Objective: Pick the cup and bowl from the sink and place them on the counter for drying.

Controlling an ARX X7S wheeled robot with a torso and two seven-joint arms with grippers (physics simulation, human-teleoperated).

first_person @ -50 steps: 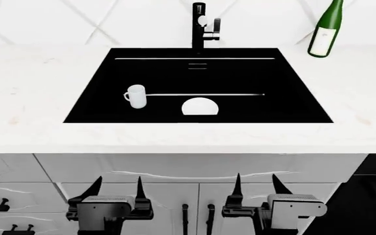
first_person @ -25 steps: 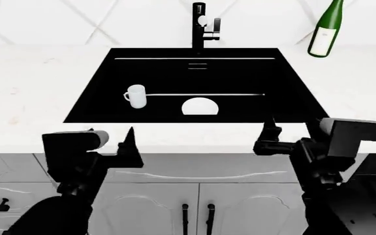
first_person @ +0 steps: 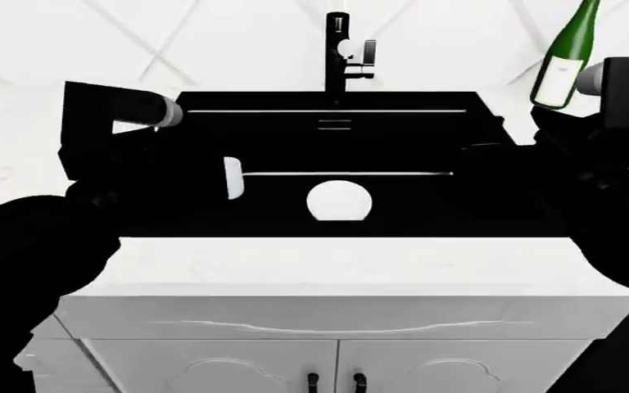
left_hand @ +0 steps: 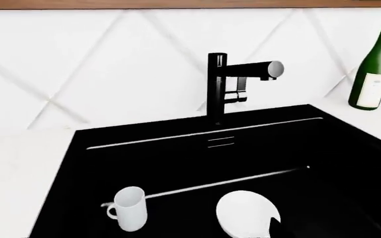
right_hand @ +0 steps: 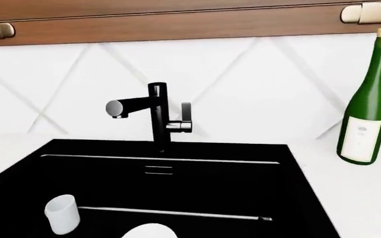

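The white cup (first_person: 233,178) stands in the black sink (first_person: 402,135) at its left, partly hidden by my left arm. The white bowl (first_person: 339,201) lies dome-up at the sink's middle front. In the left wrist view the cup (left_hand: 131,208) and the bowl (left_hand: 243,213) sit low in the picture, with one dark fingertip (left_hand: 277,229) in front of the bowl's edge. The right wrist view shows the cup (right_hand: 63,214) and the bowl's top (right_hand: 147,231), but no jaws. My left gripper (first_person: 200,173) and right gripper (first_person: 484,151) are black against the sink; their jaws do not show clearly.
A tall black faucet (first_person: 339,49) stands behind the sink. A green wine bottle (first_person: 566,61) stands on the white counter (first_person: 347,266) at the back right. White cabinet doors (first_person: 337,364) are below the counter's front edge.
Both arms have risen from below the counter's front edge to over the sink's left and right sides. The head view has moved closer and higher.
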